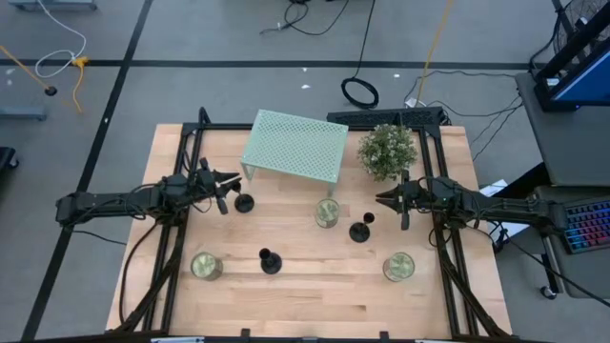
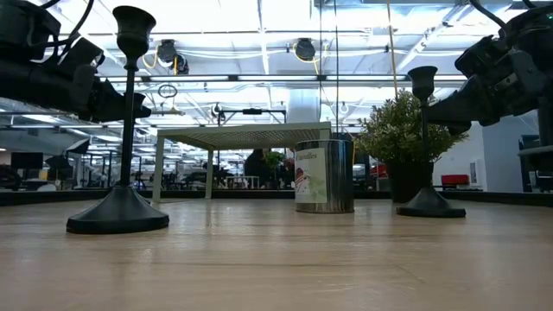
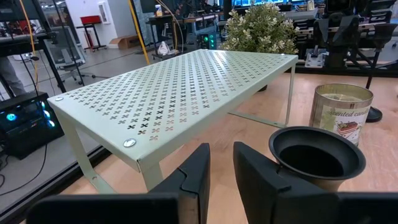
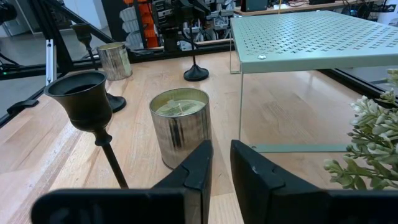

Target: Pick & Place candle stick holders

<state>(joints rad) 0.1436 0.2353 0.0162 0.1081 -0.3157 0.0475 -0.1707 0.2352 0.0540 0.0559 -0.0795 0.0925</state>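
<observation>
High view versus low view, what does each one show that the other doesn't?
Only the high view shows all three black candle holders and three candle jars; both views show the left gripper and right gripper, neither holding anything. Only the low view shows the room behind the table. Both share the green rack, the plant, two candle holders and one jar.

Wooden table: three black holders, three jars, rack, plant.

Three black candle stick holders and three candle jars stood near one green rack; one plant stood beside it.
</observation>
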